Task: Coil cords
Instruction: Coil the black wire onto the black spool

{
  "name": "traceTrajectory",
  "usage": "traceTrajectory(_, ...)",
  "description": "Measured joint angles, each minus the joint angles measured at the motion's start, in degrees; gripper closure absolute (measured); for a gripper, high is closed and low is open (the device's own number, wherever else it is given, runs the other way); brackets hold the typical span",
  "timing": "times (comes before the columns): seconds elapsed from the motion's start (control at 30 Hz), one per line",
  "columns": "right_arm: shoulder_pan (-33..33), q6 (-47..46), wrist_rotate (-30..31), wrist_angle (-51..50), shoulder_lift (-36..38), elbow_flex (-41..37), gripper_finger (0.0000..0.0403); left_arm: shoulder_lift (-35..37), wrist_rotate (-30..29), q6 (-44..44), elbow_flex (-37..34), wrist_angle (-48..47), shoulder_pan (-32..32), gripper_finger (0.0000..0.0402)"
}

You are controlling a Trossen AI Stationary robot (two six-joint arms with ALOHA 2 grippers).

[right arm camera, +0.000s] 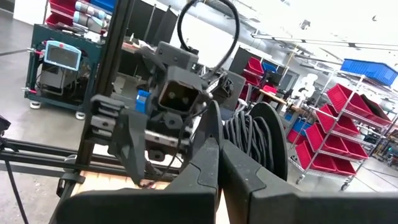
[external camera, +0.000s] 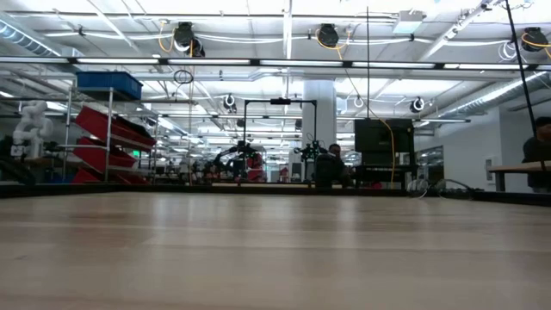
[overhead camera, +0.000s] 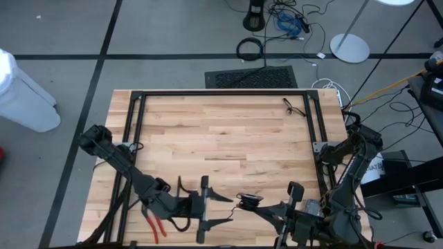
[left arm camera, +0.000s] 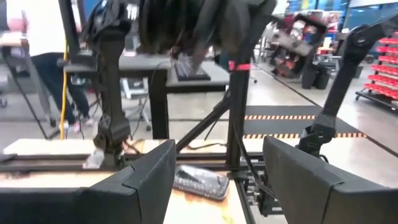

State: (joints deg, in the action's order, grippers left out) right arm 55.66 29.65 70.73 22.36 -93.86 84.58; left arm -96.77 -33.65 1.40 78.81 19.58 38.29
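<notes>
A pale wooden table fills the overhead view, edged by a black metal frame that runs along its far side and down both flanks. Both dark robot arms reach toward each other, held high above the near part of the table. The left arm reaches in from the left, and its gripper sits at the near middle with the two fingers spread wide apart, holding nothing. The left wrist view confirms this: two broad dark fingers stand well apart with open air between them, and beyond lie a small dark flat object on the wood and the right arm's structure. The right arm bends back along the right side, and its gripper points toward the left one; from above its fingers can be seen closed at the tips, and the right wrist view shows them pressed together on the coil of black cord, facing the left arm's camera housing. Red-handled pliers lie by the left arm at the near edge. The cord, a black wire, is wound in a coil held at the right gripper's fingertips, its loose end hanging toward the left gripper; the overhead and right wrist views show it. The table-height view shows bare wood and a workshop with red shelving behind, with neither arm nor cord visible.
</notes>
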Motion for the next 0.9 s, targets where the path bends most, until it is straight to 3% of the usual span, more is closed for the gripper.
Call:
traceTrajectory(0.4,0.00,0.04,-0.01,-0.16,0.00,0.00,0.0403,-0.02,-0.38,1.46,0.00,-1.69,-1.47,0.0164)
traceTrajectory(0.9,0.00,-0.33,-0.01,-0.31,0.00,0.00,0.0403,0.00,-3.25,-2.02,0.00,-1.99,-1.46,0.0328)
